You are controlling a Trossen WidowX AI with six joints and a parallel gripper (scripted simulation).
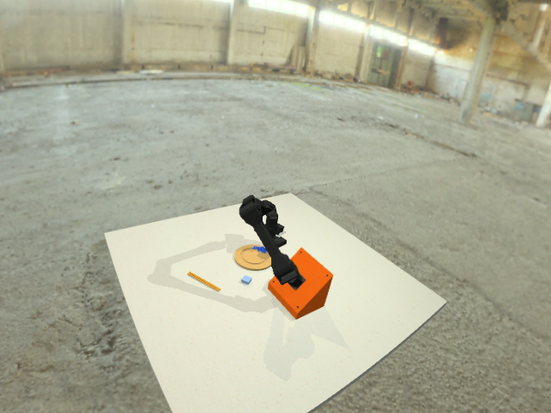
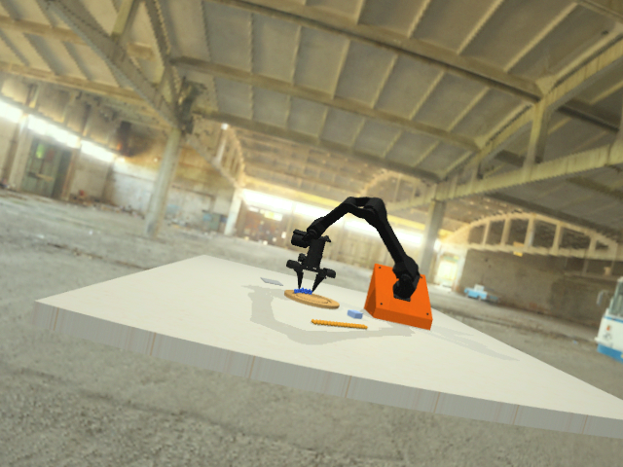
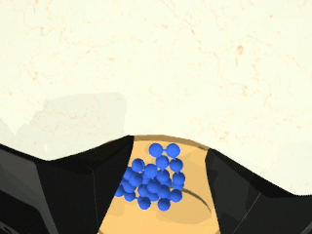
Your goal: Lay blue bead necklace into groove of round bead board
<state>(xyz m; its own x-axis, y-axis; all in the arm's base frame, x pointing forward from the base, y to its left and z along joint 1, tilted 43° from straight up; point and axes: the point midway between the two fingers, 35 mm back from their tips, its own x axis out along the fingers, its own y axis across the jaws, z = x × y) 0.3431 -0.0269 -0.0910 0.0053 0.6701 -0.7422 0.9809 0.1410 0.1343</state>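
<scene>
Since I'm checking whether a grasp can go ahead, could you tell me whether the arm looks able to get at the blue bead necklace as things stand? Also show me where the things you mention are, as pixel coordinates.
Probably yes: the open fingers [image 2: 308, 290] stand around the blue bead necklace [image 1: 260, 249] [image 2: 302, 291] [image 3: 153, 184], and nothing visible blocks them.

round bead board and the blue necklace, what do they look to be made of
The round bead board looks like smooth, matte wood or a wood-coloured plastic: it is an even light tan, with no grain showing to settle it. The blue bead necklace could be plastic or painted beads, with a soft sheen: each is a uniform blue ball, shaded gently.
</scene>
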